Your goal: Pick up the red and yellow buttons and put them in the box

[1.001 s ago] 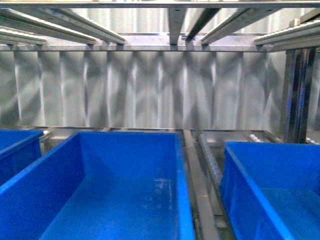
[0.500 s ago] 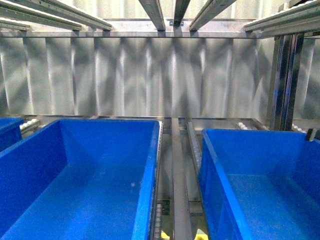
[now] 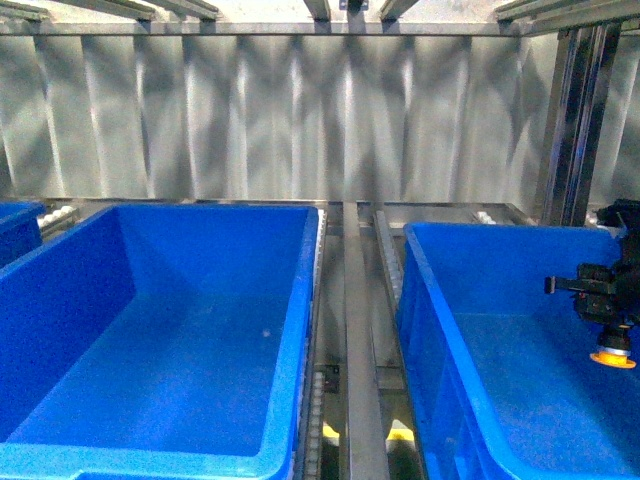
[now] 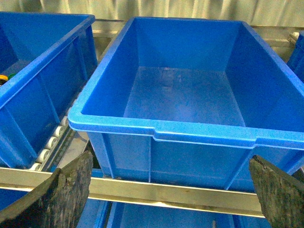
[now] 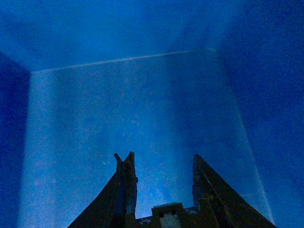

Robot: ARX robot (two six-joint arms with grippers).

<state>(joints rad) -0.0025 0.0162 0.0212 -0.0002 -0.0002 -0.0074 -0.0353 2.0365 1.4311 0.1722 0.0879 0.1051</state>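
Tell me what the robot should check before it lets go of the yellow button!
1. Is the yellow button held by the right gripper? Ok, its cap pokes out below.
2. Is the right gripper over the box? Ok, the right wrist view looks down into it.
3. Is the landing spot bare? Ok, only blue floor shows there.
4. Is the left gripper out of the way? Ok, it is open, empty and facing another bin.
5. Is the drop short enough? Cannot tell.
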